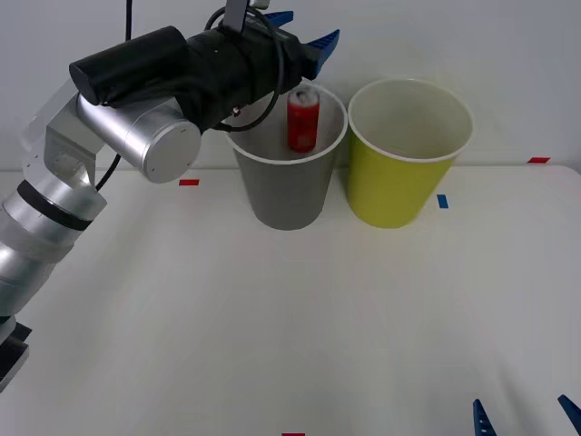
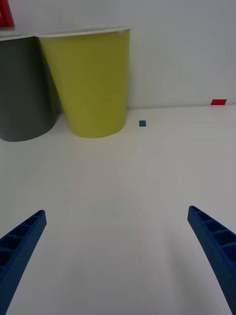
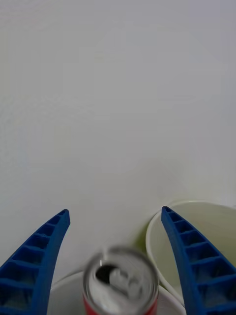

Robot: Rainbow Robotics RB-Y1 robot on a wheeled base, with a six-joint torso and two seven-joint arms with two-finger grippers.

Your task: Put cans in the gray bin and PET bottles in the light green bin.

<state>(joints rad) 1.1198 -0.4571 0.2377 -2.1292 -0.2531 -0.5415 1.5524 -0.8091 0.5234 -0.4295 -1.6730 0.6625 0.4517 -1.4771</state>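
Observation:
A small red can (image 1: 302,118) with a silver top (image 3: 120,278) hangs upright in the mouth of the gray bin (image 1: 281,191), partly below its white rim. It looks blurred in the left wrist view. My left gripper (image 1: 309,29) is open just above it, with its blue fingers (image 3: 42,251) spread wide on either side of the can and not touching it. The light green bin (image 1: 390,186) stands beside the gray bin on the right, their rims almost touching. My right gripper (image 2: 117,212) is open, low at the table's near right edge (image 1: 524,413), facing both bins.
The white table (image 1: 272,327) carries small tape marks: red (image 1: 189,183) left of the gray bin, blue (image 1: 442,201) right of the light green bin, red (image 1: 538,160) at the far right. A white wall rises close behind the bins.

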